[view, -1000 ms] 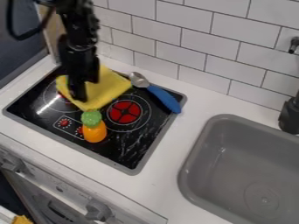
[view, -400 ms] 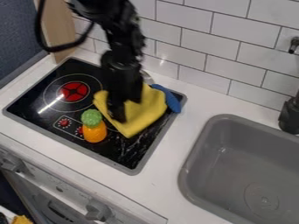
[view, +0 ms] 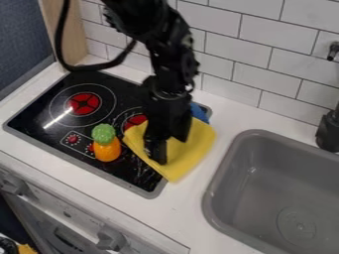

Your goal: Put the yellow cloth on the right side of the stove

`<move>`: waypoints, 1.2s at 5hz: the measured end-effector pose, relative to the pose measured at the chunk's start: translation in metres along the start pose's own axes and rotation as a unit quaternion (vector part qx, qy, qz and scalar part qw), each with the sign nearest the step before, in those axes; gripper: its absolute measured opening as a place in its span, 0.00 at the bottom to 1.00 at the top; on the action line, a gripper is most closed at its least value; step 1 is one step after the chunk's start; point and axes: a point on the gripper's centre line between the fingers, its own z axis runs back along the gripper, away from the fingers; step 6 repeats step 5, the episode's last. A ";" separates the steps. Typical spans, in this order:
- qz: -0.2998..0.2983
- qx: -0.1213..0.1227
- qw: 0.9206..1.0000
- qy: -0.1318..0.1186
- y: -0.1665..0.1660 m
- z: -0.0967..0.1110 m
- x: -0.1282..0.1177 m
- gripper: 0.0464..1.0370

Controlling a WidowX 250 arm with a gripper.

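Black and bulky, the single claw [view: 164,151] hangs down over one yellow square-looking cloth [view: 194,150], meeting its top near the middle; whether the claw is open or closed, I cannot tell. The cloth lies across the right side of the one black glass stove [view: 36,114] with a grey rim, its right part reaching over that rim onto the white bench [view: 182,206].

Two red round burner marks show on the stove: the left one [view: 84,103] in full, the right one [view: 134,120] partly covered. One plastic-looking toy, orange with a bumpy green top [view: 107,150], sits at the front of the stove, left of the cloth and just beside it. One blue handle [view: 199,113] shows behind the cloth. One grey rectangular sink [view: 212,193] is set in the bench to the right, and two grey knobs [view: 111,239] are on the front panel below.

Compared with the frame just before, the claw and the cloth have both shifted right and toward the front. The cloth then lay within the stove's rim; now it crosses it. Part of the right burner mark has come into sight, and less of the blue handle shows. The toy has stayed put.
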 end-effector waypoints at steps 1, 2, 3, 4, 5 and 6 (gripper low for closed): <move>-0.014 -0.003 1.000 0.002 0.001 0.005 -0.011 0.96; -0.014 -0.015 1.000 0.004 0.000 0.013 -0.012 0.96; -0.006 -0.030 1.000 0.001 -0.001 0.030 -0.010 0.96; 0.002 -0.047 0.999 0.002 -0.001 0.052 -0.008 0.96; 0.018 -0.073 0.997 -0.014 -0.001 0.075 -0.003 0.96; 0.018 -0.073 0.997 -0.014 -0.001 0.075 -0.003 0.96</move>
